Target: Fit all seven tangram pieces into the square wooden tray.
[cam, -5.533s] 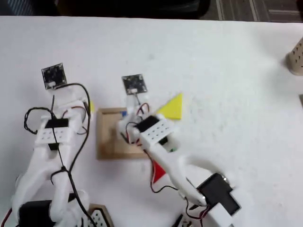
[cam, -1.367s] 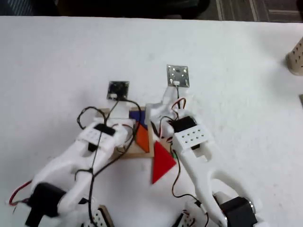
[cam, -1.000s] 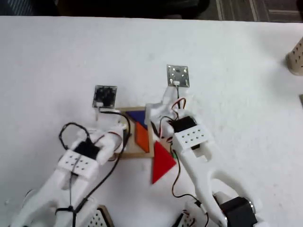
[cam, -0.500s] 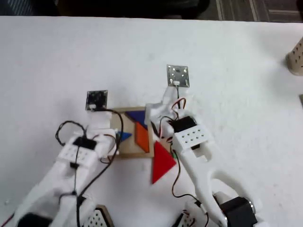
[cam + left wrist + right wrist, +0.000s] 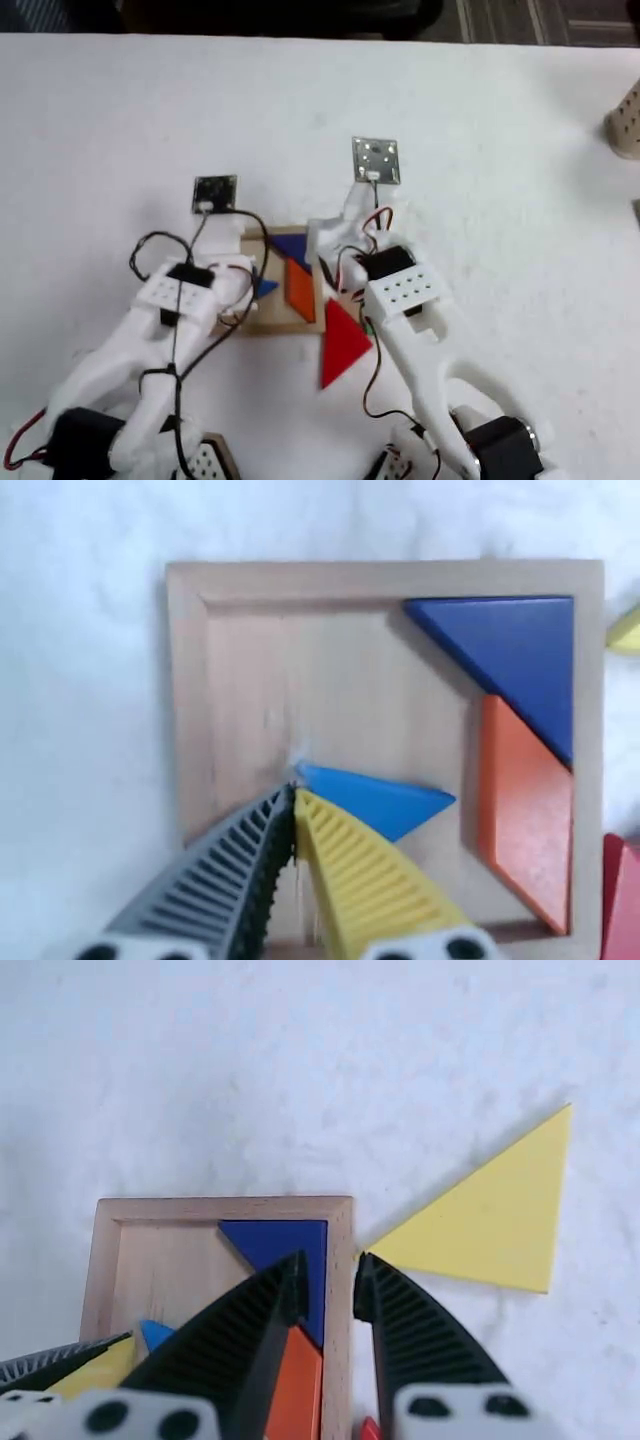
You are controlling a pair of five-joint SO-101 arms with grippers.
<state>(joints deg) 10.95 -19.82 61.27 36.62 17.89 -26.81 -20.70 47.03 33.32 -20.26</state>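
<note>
The square wooden tray (image 5: 285,327) lies between my two arms. In its far right corner sits a dark blue triangle (image 5: 510,650), with an orange parallelogram (image 5: 525,830) beside it. A small light blue triangle (image 5: 385,802) lies flat on the tray (image 5: 185,700) floor. My left gripper (image 5: 293,798) is shut, its tips at that triangle's pointed corner and its yellow finger over part of it. My right gripper (image 5: 328,1265) is narrowly open astride the tray's right wall (image 5: 340,1230). A large yellow triangle (image 5: 490,1220) touches the tray's outer side. A red triangle (image 5: 343,340) lies beside the tray's near right corner.
White tabletop stretches free beyond the tray and out to the right. A perforated beige object (image 5: 626,120) stands at the right edge. The arms' bases and loose cables crowd the near edge, with a small wooden piece (image 5: 212,455) there.
The left arm drew back to the left, uncovering the light blue triangle on the tray floor, then came back over the tray's left part. The right arm moved to the right, then kept still.
</note>
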